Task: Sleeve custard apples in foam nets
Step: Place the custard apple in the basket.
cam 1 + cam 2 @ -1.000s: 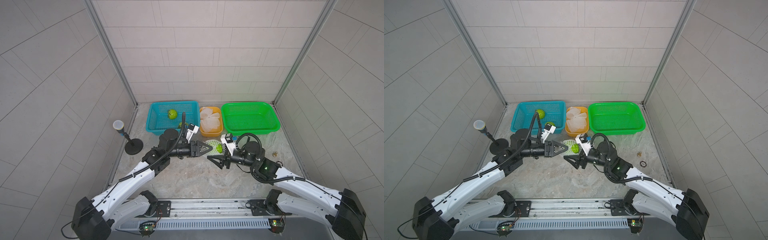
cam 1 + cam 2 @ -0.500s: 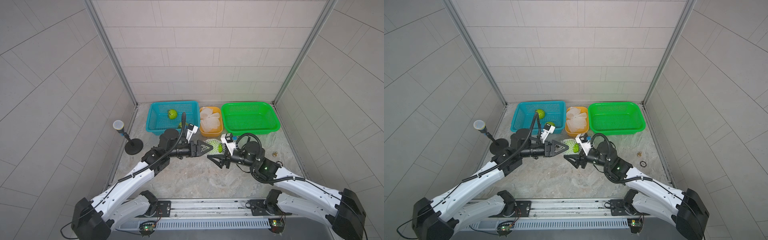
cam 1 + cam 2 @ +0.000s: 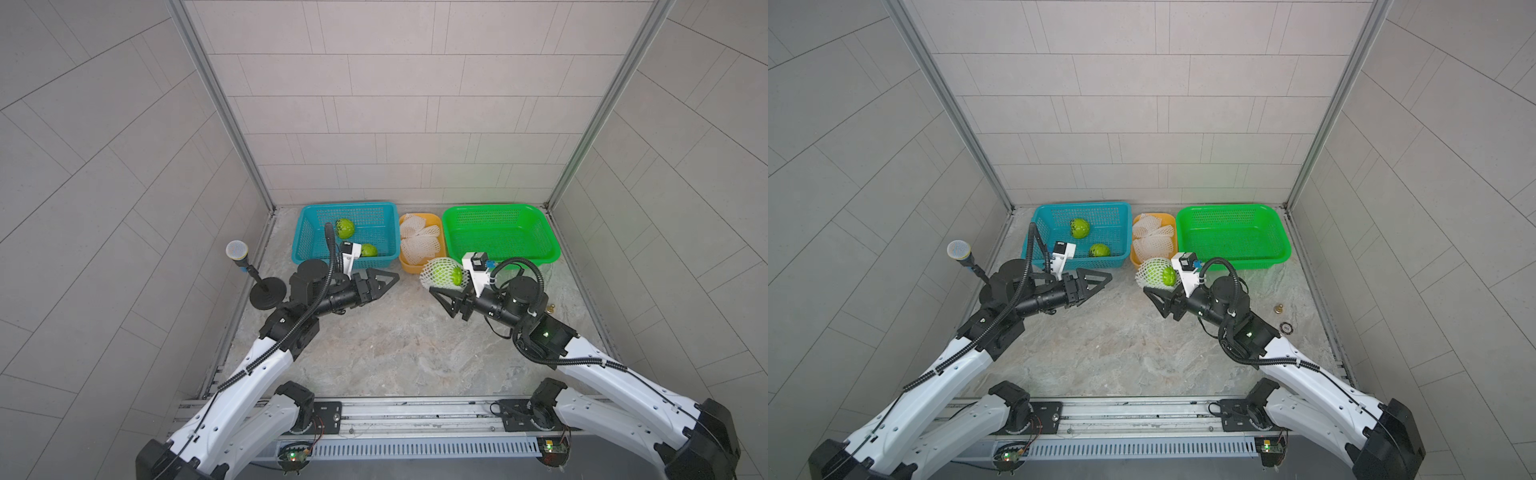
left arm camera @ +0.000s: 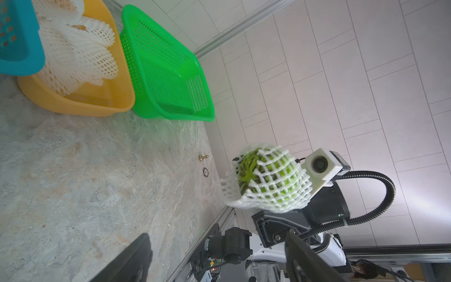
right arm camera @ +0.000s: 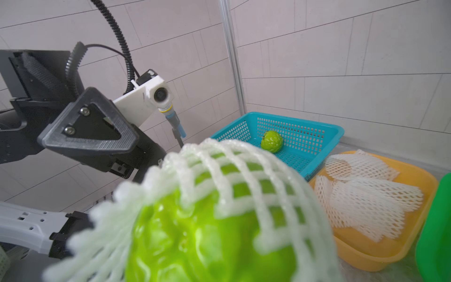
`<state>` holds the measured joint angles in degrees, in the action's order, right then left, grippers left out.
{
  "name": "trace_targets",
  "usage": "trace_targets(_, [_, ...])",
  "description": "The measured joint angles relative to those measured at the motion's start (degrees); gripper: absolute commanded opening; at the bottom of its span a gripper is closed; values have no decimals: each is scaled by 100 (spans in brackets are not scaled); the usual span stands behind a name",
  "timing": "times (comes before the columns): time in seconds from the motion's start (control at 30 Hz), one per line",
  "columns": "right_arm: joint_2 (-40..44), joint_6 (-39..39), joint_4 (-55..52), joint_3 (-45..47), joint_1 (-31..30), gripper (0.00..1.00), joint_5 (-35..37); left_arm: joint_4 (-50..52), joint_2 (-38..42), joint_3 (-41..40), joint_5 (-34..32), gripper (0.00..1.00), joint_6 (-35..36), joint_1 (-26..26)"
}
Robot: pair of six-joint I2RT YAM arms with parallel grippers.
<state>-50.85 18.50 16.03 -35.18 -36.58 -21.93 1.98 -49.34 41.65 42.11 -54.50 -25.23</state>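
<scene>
In both top views, reaches low with left gripper point(image 3: 390, 282) spread, empty; clasps in right gripper point(image 3: 436, 284) a custard apple point(image 3: 451, 275) in foam net point(image 3: 431, 270), just before the yellow tub point(image 3: 409, 266). Left wrist view: held above floor point(image 4: 97, 171). Right wrist view: close, blurred.

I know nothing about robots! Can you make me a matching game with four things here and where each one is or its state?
Things:
1. netted custard apple
2. bare custard apples
3. spare foam nets
4. left claw

Places or states:
A. in the orange tub
B. open and empty
C. in the blue basket
D. gripped by the right claw

Pairs: 1-D, 2-C, 3-A, 4-B
</scene>
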Motion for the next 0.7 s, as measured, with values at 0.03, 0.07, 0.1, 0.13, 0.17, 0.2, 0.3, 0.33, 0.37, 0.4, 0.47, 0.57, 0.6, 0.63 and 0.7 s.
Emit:
trace_targets(0.03, [-26,0,0,-22,103,77,42,17,9,-46,-2,89,0,0])
trace_targets(0.07, [-68,7,-2,-57,227,77,79,37,22,-85,-15,89,2,0])
trace_targets(0.1, [-114,15,0,-101,354,77,116,63,37,-114,-24,89,7,0])
trace_targets(0.13, [-181,39,0,-168,522,77,160,92,63,-146,-39,89,9,0])
trace_targets(0.17, [-267,70,9,-243,702,77,210,107,105,-195,-55,89,11,0])
trace_targets(0.2, [-356,101,28,-306,859,76,249,120,138,-238,-68,89,7,0])
trace_targets(0.3, [-719,212,109,-509,1357,76,404,101,247,-424,-101,89,-11,0])
trace_targets(0.33, [-861,238,142,-570,1504,76,452,96,273,-492,-109,89,-15,0])
trace_targets(0.37, [-1036,275,179,-645,1661,76,487,92,293,-555,-116,89,-28,0])
trace_targets(0.4, [-1172,304,223,-702,1764,76,516,94,313,-605,-122,89,-46,0])
trace_targets(0.47, [-1537,409,363,-828,2011,76,553,87,348,-704,-127,89,-85,0])
trace_targets(0.57, [-2057,525,535,-999,2286,76,579,83,391,-831,-131,89,-138,0])
trace_targets(0.6, [-2273,568,590,-1084,2382,76,584,90,431,-883,-136,89,-157,0])
trace_targets(0.63, [-2463,605,634,-1169,2455,76,590,90,481,-929,-138,89,-166,0])
trace_targets(0.7, [-2889,713,706,-1370,2614,76,568,83,581,-990,-149,89,-214,0])
